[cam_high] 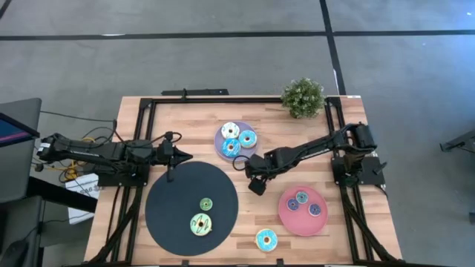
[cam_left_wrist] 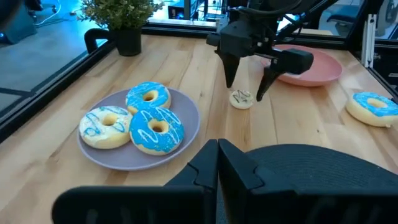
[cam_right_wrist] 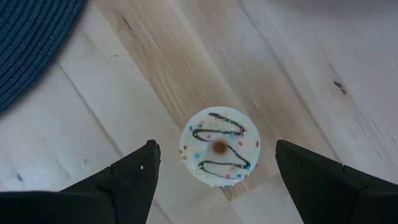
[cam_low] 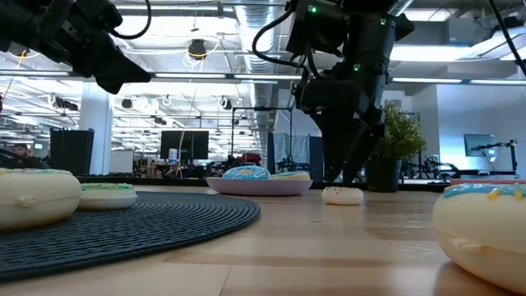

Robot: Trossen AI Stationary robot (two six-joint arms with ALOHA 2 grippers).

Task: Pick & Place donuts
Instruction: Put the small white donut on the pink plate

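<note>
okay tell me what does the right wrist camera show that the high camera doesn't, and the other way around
Only the right wrist view shows the small white donut with its dark zigzag icing and sprinkles, lying on bare wood between the right gripper's open fingers.

Only the high view shows the whole layout: the lavender plate with three blue-iced donuts, the pink plate with two purple ones and a light-blue one, two green donuts on the black mat, a blue donut near the front edge, the potted plant, and the left gripper at the mat's rim.

Both show the wooden table, the mat's edge and the right gripper.
</note>
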